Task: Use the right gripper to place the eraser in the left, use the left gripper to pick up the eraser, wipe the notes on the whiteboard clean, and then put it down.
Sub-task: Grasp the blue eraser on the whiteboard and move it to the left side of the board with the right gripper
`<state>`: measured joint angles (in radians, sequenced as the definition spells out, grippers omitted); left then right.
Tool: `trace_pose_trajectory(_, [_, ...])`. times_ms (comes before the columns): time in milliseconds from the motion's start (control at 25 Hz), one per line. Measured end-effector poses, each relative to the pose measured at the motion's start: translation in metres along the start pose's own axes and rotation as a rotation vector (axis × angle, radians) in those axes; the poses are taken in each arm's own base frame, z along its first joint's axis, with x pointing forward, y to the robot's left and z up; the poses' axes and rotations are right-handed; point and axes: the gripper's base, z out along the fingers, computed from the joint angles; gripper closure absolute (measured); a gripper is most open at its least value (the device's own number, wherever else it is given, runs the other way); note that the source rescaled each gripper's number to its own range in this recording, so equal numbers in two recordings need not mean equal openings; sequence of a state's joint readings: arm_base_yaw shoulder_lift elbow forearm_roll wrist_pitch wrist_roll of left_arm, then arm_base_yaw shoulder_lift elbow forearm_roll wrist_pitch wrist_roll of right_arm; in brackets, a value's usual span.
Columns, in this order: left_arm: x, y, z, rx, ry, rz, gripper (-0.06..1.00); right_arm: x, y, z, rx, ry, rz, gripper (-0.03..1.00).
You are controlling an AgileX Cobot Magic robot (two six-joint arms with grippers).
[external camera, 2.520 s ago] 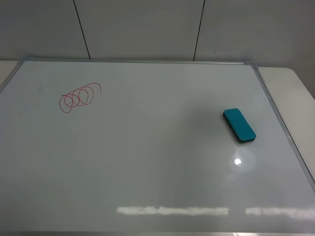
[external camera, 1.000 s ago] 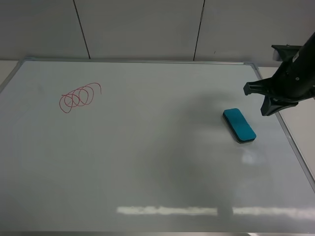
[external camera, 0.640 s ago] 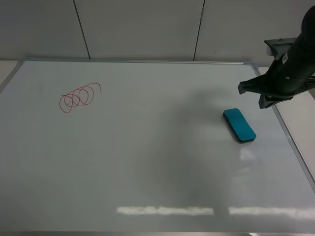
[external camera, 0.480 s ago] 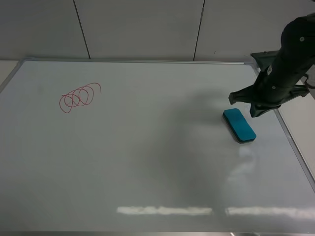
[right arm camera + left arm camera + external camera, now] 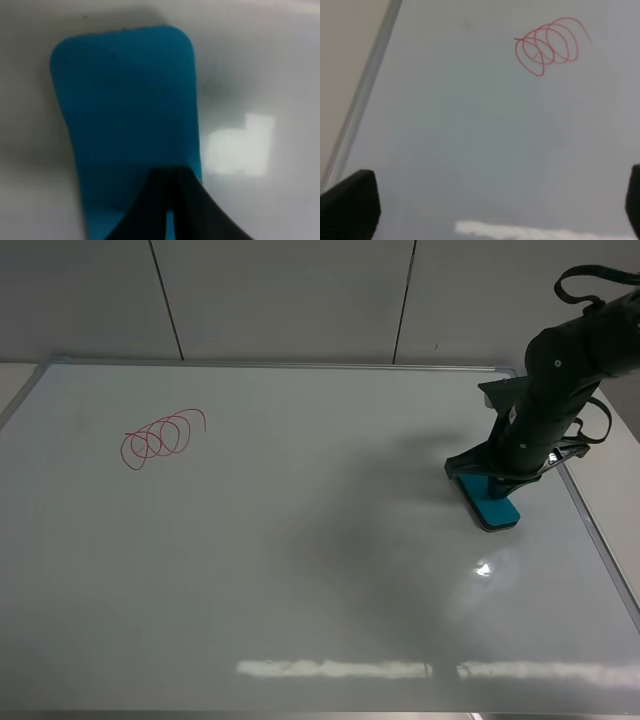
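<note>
The teal eraser lies on the whiteboard near its right edge, and fills the right wrist view. My right gripper hangs right over the eraser's far end. Its fingers are pressed together with only a thin slit between them; I cannot tell if they touch the eraser. The red notes sit at the board's far left. In the left wrist view the notes lie ahead of my left gripper, which is open and empty above the board. The left arm is out of the exterior view.
The board's silver frame runs just right of the eraser, and its left edge shows in the left wrist view. A beige table lies beyond the frame. A panelled wall stands behind the board.
My right arm has come in from the right edge, moved left and down, and now covers the eraser's far end. The eraser and the notes have not moved.
</note>
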<state>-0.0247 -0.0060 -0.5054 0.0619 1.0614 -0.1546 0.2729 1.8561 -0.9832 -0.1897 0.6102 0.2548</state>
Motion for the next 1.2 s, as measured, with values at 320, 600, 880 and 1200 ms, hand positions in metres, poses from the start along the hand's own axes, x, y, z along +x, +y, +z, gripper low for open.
trace_pose_trajectory(320, [0.0, 0.0, 0.0, 0.0, 0.0, 0.0, -0.05, -0.002, 0.058, -0.003, -0.132, -0.096, -0.04, 0.97])
trace_pose_trajectory(600, [0.0, 0.0, 0.0, 0.0, 0.0, 0.0, -0.05, 0.01, 0.138, -0.004, -0.302, -0.135, -0.045, 0.97])
trace_pose_trajectory(880, [0.0, 0.0, 0.0, 0.0, 0.0, 0.0, -0.05, 0.005, 0.218, 0.0, -0.428, -0.132, -0.067, 0.97])
trace_pose_trajectory(1200, [0.0, 0.0, 0.0, 0.0, 0.0, 0.0, -0.05, -0.013, 0.304, 0.002, -0.59, -0.108, -0.032, 0.97])
